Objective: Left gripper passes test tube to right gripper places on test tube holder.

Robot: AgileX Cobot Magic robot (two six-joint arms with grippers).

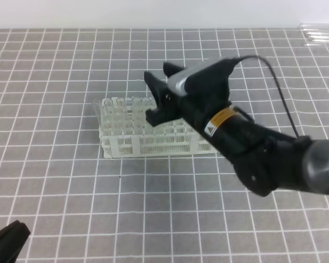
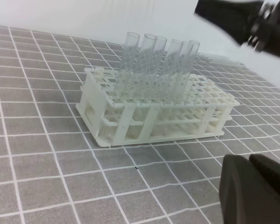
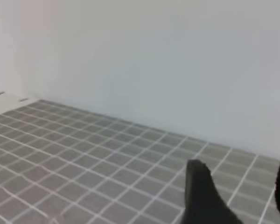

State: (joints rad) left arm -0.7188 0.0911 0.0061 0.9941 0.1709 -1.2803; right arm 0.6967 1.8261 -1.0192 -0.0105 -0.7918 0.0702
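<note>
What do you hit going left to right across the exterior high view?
Left tool at the bottom-left corner → test tube holder → right tool above the rack, its arm running off to the right → spare clear tubes at the top-right edge.

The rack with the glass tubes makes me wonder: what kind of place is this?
Probably a lab-style robot test bench: a white test tube holder holding clear glass tubes, spare tubes lying at the far edge, and a grey gridded mat under everything.
</note>
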